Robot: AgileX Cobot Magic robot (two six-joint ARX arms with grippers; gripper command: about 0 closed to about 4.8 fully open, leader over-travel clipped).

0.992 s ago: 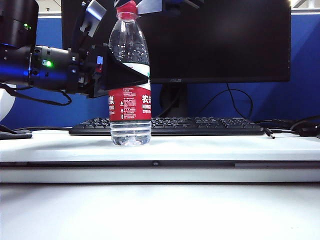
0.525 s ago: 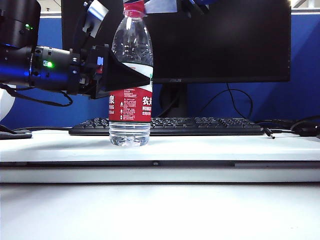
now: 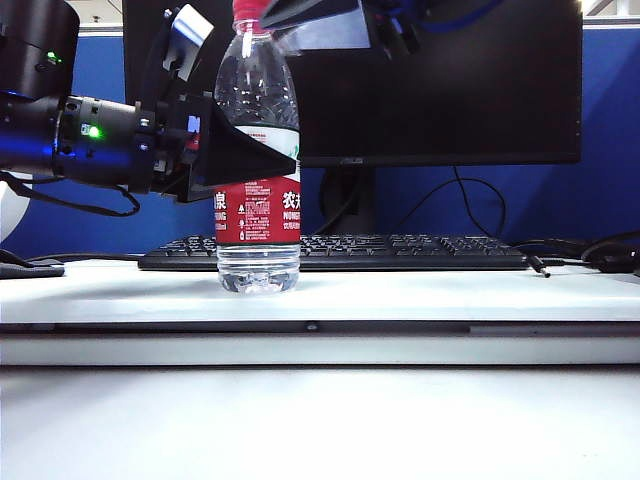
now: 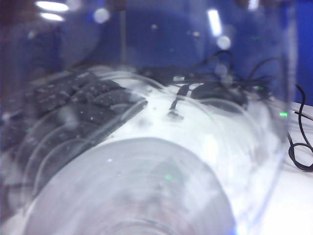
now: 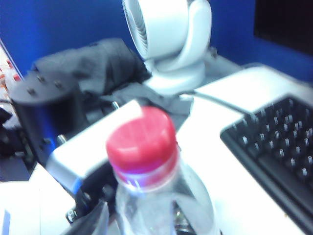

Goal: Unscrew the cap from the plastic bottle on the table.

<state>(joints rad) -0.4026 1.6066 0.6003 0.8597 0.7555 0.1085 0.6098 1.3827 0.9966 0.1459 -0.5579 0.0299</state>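
Observation:
The plastic bottle (image 3: 258,215) stands upright on the table (image 3: 450,295), clear with a red and white label. My left gripper (image 3: 245,155) reaches in from the left and is shut on its middle. The bottle's clear wall (image 4: 146,186) fills the left wrist view. The red cap (image 3: 250,10) sits on the neck at the top edge. My right gripper (image 3: 272,25) comes in from the upper right, its tips by the cap. In the blurred right wrist view the cap (image 5: 142,142) shows bare sides, and one dark finger (image 5: 93,220) lies beside the bottle's shoulder (image 5: 161,210).
A black keyboard (image 3: 400,250) lies behind the bottle, under a dark monitor (image 3: 440,80). Cables (image 3: 590,250) trail at the back right. A white fan (image 5: 166,44) stands behind my left arm. The table has a raised front ledge (image 3: 320,345).
My right gripper has swung round at the bottle's top, its body now further right. The bottle's top swayed right, then back left. My left gripper has kept its hold.

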